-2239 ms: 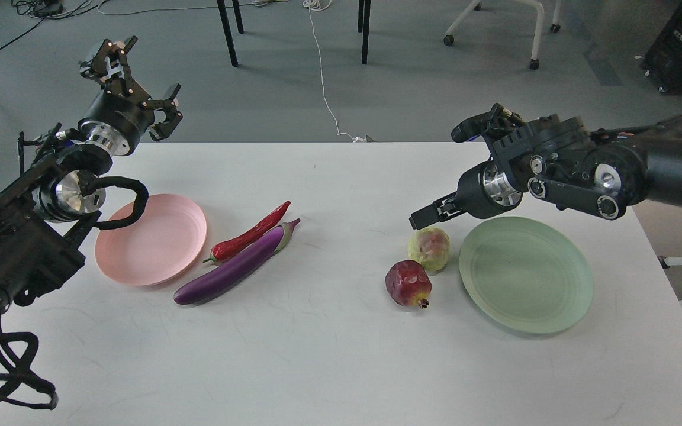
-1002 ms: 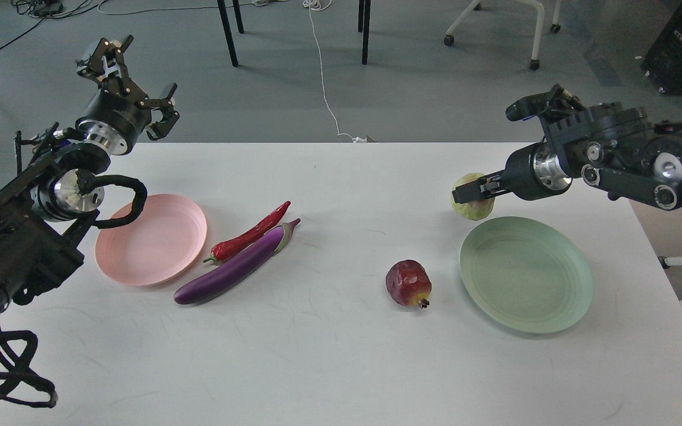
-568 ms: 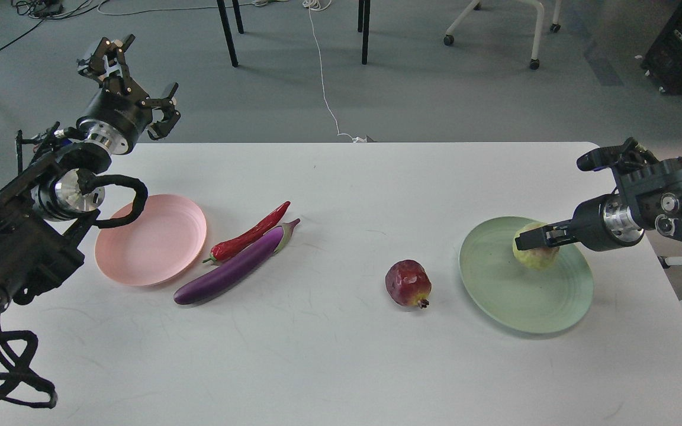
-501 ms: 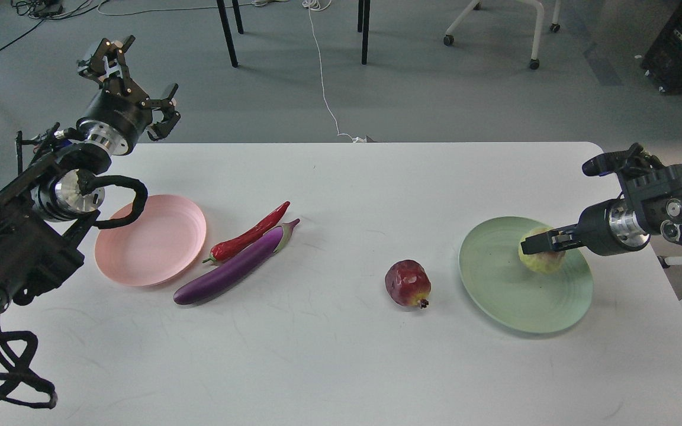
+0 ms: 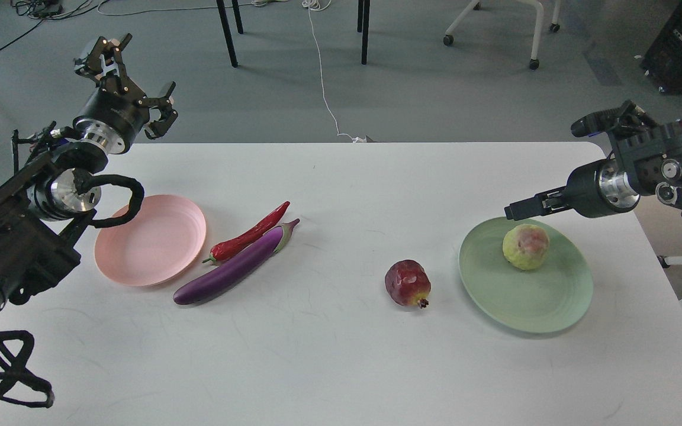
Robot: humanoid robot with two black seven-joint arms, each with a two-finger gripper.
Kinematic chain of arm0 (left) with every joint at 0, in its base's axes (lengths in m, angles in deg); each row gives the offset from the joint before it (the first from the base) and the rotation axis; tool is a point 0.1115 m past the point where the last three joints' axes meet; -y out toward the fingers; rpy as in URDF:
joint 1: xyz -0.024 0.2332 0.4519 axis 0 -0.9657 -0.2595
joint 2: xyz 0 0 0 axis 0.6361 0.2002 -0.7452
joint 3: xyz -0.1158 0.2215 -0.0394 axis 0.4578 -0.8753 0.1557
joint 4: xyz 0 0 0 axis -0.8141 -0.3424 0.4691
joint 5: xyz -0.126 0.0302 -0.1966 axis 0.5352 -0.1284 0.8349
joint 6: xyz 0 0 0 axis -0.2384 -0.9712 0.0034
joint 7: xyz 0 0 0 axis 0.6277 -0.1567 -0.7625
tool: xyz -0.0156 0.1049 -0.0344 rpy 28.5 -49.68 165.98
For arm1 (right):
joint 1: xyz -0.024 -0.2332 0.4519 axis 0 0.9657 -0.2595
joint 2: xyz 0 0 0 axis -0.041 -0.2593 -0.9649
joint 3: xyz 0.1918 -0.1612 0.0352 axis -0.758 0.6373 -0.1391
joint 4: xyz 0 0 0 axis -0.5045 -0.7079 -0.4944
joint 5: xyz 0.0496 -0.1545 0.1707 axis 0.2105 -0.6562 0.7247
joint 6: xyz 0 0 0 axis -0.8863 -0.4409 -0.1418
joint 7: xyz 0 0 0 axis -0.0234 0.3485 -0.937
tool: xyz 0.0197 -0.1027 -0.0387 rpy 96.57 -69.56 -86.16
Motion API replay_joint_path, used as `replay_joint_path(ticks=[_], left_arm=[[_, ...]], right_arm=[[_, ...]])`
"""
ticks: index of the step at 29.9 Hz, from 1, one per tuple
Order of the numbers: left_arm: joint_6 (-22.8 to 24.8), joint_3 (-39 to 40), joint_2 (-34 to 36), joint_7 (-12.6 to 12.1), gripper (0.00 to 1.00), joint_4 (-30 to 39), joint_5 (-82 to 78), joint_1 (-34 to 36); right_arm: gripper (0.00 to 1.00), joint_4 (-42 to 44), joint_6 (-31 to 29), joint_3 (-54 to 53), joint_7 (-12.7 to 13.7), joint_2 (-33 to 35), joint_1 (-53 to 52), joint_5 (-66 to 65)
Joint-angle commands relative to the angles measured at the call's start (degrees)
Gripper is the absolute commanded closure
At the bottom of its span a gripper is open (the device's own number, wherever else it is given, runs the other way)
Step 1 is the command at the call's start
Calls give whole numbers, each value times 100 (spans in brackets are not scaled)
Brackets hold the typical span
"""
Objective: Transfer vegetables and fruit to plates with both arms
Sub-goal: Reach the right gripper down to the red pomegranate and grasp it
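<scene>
— How far along are you?

— One of four done. The yellow-green fruit (image 5: 525,247) sits on the green plate (image 5: 524,302) near the surface's right edge, blush up. My right claw (image 5: 515,208) hangs just above it, holding nothing; whether it is open or pressed together, I cannot tell for sure.

— What's left?

— The pomegranate (image 5: 408,283), beside that plate. The eggplant (image 5: 231,269) and chili (image 5: 249,234) touch, right of the bare pink plate (image 5: 150,239). My left claw (image 5: 131,77) is spread over the far left corner.
</scene>
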Motion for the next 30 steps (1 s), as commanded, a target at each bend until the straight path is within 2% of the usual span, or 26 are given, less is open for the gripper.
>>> replay_joint_path(ticks=[1, 6, 13, 21, 30], left_arm=[[10, 0, 49, 0, 2, 0, 0, 1], [10, 0, 58, 0, 2, 0, -9, 1], [18, 0, 119, 9, 2, 0, -9, -8], [1, 0, 111, 9, 2, 0, 0, -26], [18, 0, 225, 9, 2, 0, 18, -26]], right_arm=[[2, -82, -48, -27, 1, -600, -282, 193], [3, -389, -75, 16, 1, -1505, -353, 1177], [4, -363, -66, 165, -7, -2262, -238, 1284], [5, -337, 31, 737, -7, -2386, -186, 889], [7, -197, 329, 711, -16, -2543, 157, 800]])
